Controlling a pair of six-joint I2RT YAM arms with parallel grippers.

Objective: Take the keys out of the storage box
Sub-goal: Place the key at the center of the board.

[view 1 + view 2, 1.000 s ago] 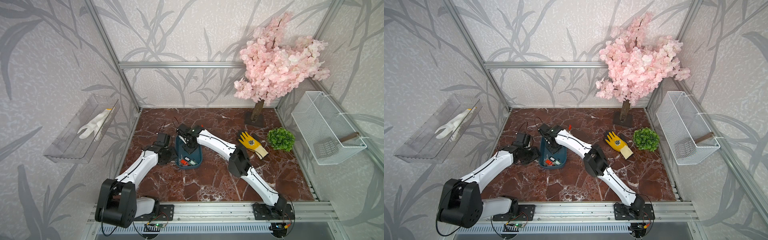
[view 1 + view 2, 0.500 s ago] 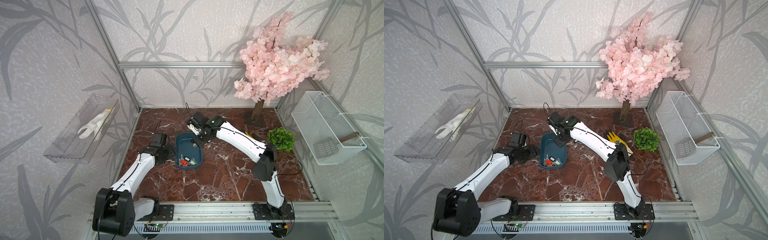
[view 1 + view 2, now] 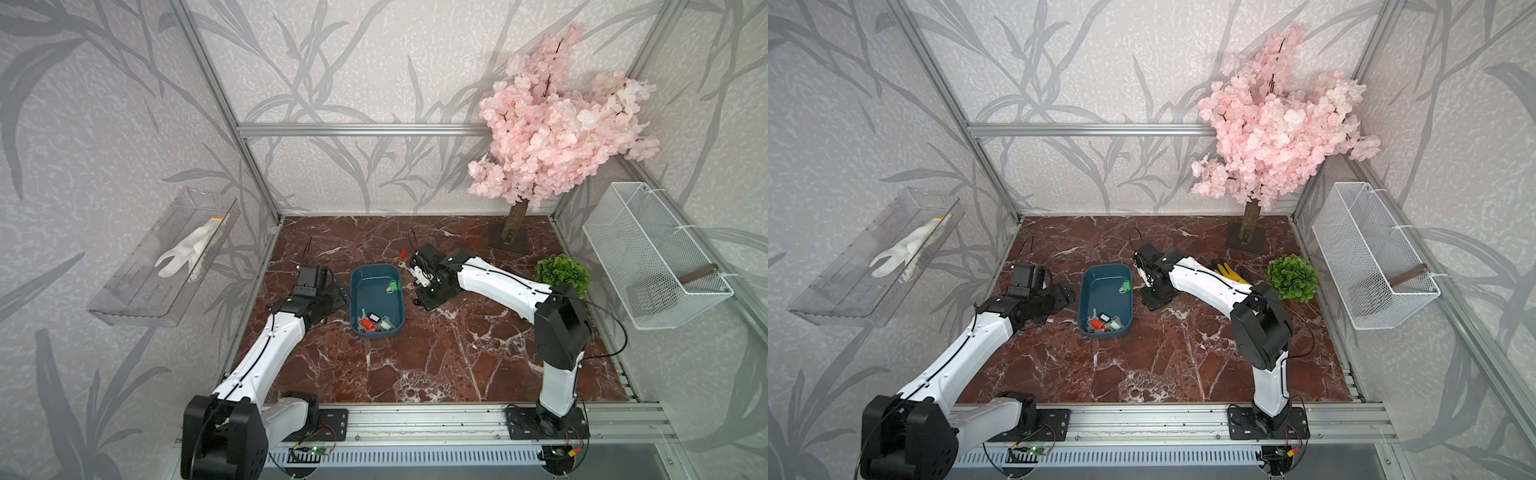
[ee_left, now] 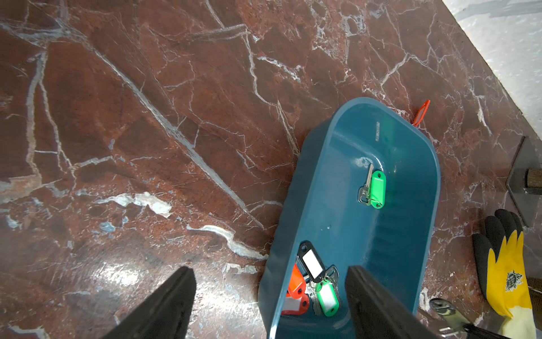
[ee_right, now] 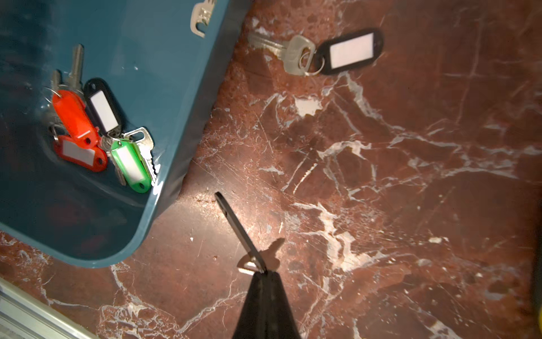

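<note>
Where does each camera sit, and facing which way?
Top views: high in front, looking down on left arm, right arm, storage box, table.
Left wrist: on its arm, facing down at table and box; open jaws show.
Right wrist: on its arm, facing down; shut jaws pinch a key.
Shared: both wrist views show the box's keys.

- Teal storage box, flat on marble.
- Keys cluster at its near end; a green-tagged key lies apart inside; a black-tagged key just outside; a dark-tagged key pinched by the right gripper.
</note>
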